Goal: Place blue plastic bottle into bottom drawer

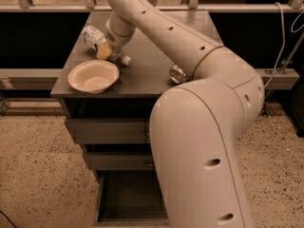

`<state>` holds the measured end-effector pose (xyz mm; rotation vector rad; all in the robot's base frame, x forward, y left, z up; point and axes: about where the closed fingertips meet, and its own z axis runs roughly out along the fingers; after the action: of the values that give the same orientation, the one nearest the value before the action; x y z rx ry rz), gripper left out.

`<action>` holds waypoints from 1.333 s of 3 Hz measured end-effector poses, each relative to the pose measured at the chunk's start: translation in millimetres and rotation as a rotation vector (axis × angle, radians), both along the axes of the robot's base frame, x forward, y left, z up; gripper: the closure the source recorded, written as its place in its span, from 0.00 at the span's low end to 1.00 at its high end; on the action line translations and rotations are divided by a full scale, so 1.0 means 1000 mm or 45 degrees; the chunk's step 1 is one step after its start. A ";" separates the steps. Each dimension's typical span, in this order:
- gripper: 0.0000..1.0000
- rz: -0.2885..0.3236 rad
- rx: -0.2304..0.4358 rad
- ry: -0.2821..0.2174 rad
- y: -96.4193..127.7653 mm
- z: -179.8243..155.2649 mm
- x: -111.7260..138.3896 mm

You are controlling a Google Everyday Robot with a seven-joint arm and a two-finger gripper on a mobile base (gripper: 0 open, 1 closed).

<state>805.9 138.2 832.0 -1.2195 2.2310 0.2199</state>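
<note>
The blue plastic bottle (93,36), clear with a white-and-blue label, lies on the left part of the grey cabinet top (147,42). My gripper (110,52) reaches down from the long white arm and is shut on the bottle's lower end, just behind the white bowl. A yellowish finger pad (103,52) shows under the bottle. The bottom drawer (128,194) stands pulled open at the foot of the cabinet, a dark box with nothing showing inside. The arm's large white body hides the drawer's right side.
A white bowl (93,76) sits at the front left of the cabinet top. A can (177,74) lies at the middle right, by the arm. Two shut drawers (109,129) are above the open one. Speckled floor surrounds the cabinet.
</note>
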 end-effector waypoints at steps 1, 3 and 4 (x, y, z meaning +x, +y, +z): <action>1.00 0.000 0.000 0.000 0.000 0.000 0.000; 1.00 0.237 0.142 -0.112 -0.043 0.098 -0.042; 1.00 0.426 0.164 -0.189 -0.079 0.158 -0.086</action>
<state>719.6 59.0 989.5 -1.4809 1.8491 0.3832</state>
